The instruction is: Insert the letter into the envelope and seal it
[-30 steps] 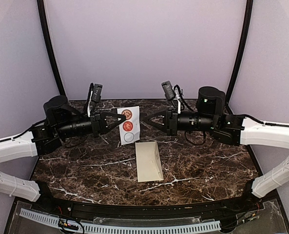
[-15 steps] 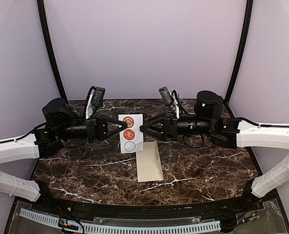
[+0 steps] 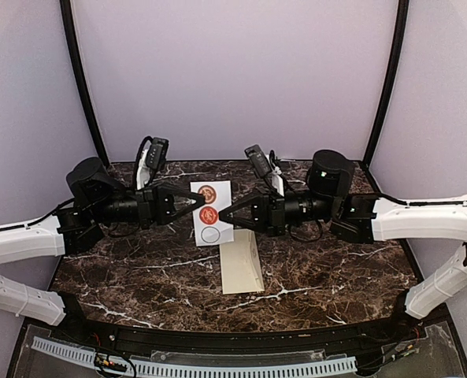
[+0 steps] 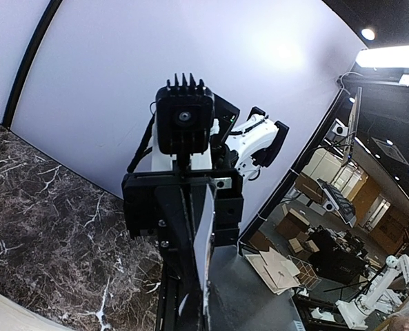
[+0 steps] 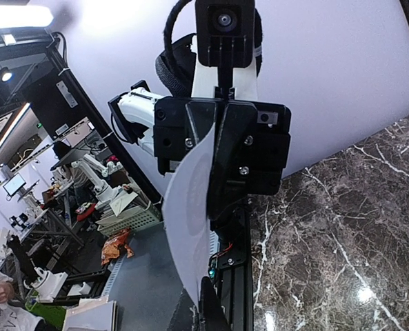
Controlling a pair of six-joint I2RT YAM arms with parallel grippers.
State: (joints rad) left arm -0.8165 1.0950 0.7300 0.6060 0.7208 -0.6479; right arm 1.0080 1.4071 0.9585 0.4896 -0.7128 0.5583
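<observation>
A cream envelope [image 3: 241, 261] lies flat on the marble table [image 3: 335, 276], near the middle. The letter is not in view. Above the table hangs a white sticker sheet [image 3: 211, 213] with two red round seals and one empty circle. My left gripper [image 3: 203, 202] is shut on the sheet's left edge, and my right gripper [image 3: 220, 220] is shut on its right edge, the two tips facing each other. The left wrist view shows the sheet [image 4: 204, 234] edge-on in my left gripper [image 4: 205, 289]. It bows outward as a sheet [image 5: 187, 234] in my right gripper [image 5: 207, 296].
Curved black frame posts [image 3: 82, 87] stand at the back corners in front of a lilac backdrop. A perforated white strip [image 3: 194, 366] runs along the table's near edge. Both forearms stretch across the rear half of the table, above the envelope's far end.
My right gripper has moved left to the sticker sheet, opened and shut on its right edge. My left gripper has carried the sheet slightly toward the table's near edge, turning it to face the camera more squarely.
</observation>
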